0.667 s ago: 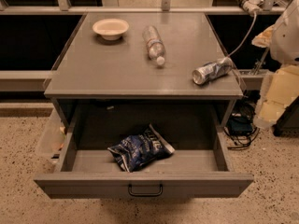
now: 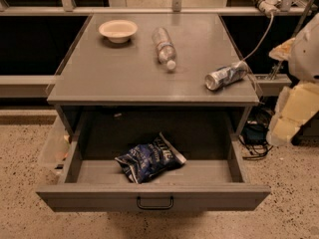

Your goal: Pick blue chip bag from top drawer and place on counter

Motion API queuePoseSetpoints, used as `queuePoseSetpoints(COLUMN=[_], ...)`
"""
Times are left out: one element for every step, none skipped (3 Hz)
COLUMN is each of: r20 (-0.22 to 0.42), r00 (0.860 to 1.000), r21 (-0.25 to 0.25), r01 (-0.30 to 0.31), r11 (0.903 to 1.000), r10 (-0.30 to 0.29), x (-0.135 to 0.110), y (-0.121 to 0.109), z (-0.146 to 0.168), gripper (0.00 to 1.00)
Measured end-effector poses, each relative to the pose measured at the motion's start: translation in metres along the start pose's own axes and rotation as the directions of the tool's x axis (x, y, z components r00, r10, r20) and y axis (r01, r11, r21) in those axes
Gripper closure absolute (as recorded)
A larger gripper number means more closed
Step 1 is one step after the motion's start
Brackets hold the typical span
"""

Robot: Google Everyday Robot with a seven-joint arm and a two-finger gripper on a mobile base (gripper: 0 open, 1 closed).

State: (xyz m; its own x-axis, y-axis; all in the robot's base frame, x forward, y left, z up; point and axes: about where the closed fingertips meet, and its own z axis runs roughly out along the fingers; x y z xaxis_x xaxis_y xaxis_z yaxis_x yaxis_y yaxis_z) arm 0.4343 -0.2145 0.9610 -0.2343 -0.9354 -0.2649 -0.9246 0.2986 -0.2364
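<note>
At right edge of view, beside the cabinet: gripper (image 2: 285, 127), pale and cream-coloured, hanging higher than the open drawer and well apart from the bag. Spread or closed: spread.

Nearest to it, a crushed can (image 2: 227, 75) lies on its side near the right edge of the counter (image 2: 124, 78). Further left are a water bottle (image 2: 164, 48), lying down, and a bowl (image 2: 118, 30) at the back.

Top drawer (image 2: 154, 197) stands open. Blue chip bag (image 2: 149, 162) lies crumpled on its floor, about centre.

Judged step: approach, no grasp yet. Next move calls for swinging left over the open drawer, descending between its walls, and pinching the crumpled foil. Bare counter at front left would suit the placing.
</note>
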Motion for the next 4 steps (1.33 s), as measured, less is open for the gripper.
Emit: queuePoseSetpoints(r20=[0.125, 0.292, 0.365, 0.358], r00=[0.992, 0.954, 0.926, 0.928], r21=[-0.04, -0.148, -0.171, -0.159], r01=[-0.028, -0.022, -0.041, -0.05], r11=[0.9988, 0.9887, 0.9844, 0.986], r10=[0.033, 0.065, 0.102, 0.105], x=[-0.01, -0.042, -0.068, -0.063], y=[0.029, 0.071, 0.084, 0.085], z=[0.038, 0.111, 0.13, 0.129], gripper=[0.0, 0.0, 0.0, 0.0])
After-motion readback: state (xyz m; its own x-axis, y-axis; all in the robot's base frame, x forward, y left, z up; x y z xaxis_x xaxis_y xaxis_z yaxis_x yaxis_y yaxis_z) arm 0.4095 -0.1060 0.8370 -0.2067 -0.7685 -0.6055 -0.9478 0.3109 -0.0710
